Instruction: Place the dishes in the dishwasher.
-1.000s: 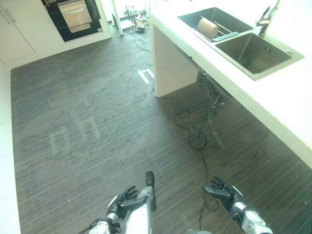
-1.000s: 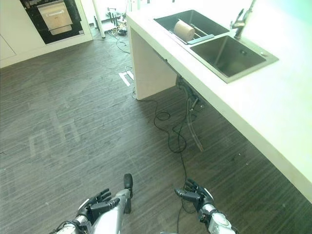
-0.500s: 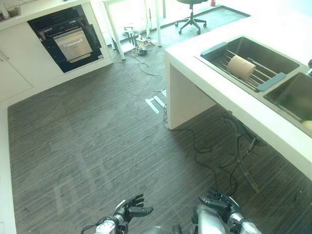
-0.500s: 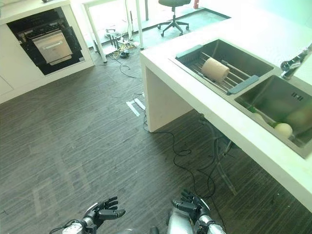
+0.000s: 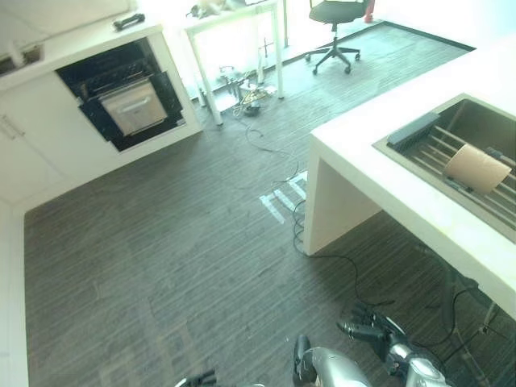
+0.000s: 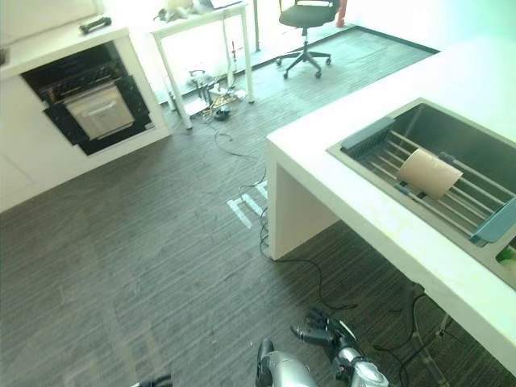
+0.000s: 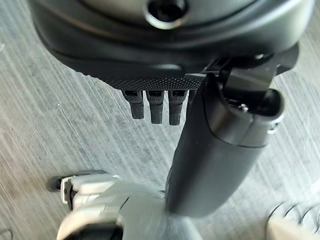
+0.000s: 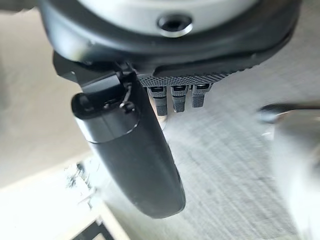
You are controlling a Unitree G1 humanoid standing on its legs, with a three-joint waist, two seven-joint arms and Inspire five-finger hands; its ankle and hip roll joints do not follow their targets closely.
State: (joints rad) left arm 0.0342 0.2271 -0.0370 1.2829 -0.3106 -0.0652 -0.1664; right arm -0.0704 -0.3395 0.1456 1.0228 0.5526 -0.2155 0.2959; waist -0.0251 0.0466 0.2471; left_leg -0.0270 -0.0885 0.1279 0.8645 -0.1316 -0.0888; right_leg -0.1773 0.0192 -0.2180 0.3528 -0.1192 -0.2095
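A tan cup (image 5: 476,168) lies on its side on the rack bars across the sink (image 6: 419,129), set in the white counter (image 5: 379,173) on the right. The dishwasher (image 5: 121,93) is a dark opening in the white cabinets far across the floor, with a pale panel inside it. My right hand (image 5: 375,330) hangs low over the floor near the counter, fingers relaxed and empty. Just the fingertips of my left hand (image 5: 201,377) show at the bottom edge. In its wrist view the left hand (image 7: 165,50) is open over the floor and holds nothing.
Dark wood-look floor stretches between me and the dishwasher. Black cables (image 5: 322,258) trail by the counter's end. White tape marks (image 5: 282,197) lie on the floor. A white table (image 5: 234,24) and an office chair (image 5: 339,12) stand at the back. Something green (image 6: 508,256) lies in the second basin.
The camera has swung: the sink and counter slid right, the dishwasher and chair came further into view. My left hand now shows only at the bottom edge. Both hands stay empty.
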